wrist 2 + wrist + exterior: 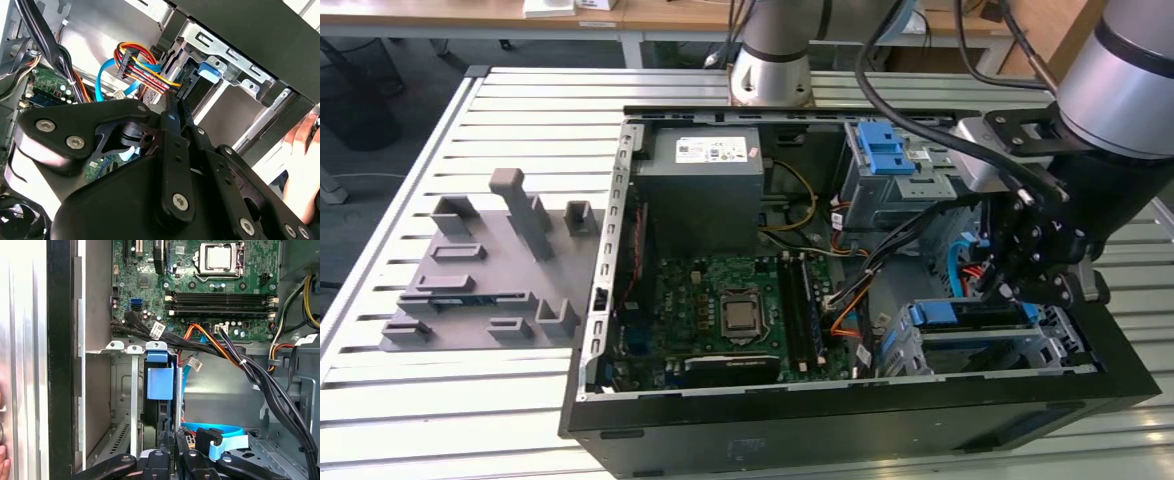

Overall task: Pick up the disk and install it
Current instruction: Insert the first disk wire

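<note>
The disk (159,390) is standing on edge in the metal drive bay (125,405) at the front corner of the open computer case (854,405), its blue frame showing at the top in the first wrist view. The pincer (171,442) is reaching down onto the disk's rear edge, fingers nearly closed around it, though whether they are truly clamping it I cannot tell. To seat it well, the push should be running straight along the bay rails, steady and without twisting, keeping the blue cable (220,432) and the bundled wires (142,67) out of the way. A person's hand (305,165) is resting just outside the case.
</note>
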You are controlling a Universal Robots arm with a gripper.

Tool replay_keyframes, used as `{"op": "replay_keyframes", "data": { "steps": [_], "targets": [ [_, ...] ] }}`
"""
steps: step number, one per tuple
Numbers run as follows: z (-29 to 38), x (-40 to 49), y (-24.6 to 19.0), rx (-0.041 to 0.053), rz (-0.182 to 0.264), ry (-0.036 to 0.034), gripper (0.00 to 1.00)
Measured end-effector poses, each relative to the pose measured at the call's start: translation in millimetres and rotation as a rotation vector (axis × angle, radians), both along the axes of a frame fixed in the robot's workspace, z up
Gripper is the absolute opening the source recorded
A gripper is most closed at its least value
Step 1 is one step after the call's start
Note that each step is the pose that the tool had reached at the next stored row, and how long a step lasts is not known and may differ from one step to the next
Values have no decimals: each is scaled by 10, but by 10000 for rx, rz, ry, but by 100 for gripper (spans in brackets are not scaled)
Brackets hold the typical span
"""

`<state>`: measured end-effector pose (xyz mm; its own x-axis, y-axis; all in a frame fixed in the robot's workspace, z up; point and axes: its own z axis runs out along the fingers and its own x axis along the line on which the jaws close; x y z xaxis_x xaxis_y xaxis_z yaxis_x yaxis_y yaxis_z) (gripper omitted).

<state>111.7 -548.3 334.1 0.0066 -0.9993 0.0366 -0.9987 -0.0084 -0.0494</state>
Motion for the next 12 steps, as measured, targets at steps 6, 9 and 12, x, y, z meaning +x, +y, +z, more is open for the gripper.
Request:
{"op": "replay_keyframes", "data": {
  "steps": [6, 9, 12],
  "targets": [
    [-15, -1, -5, -7, 196, 0, 16],
    [-21, -1, -9, -3, 197, -1, 16],
    [-23, -1, -12, -4, 196, -1, 16]
  ]
}}
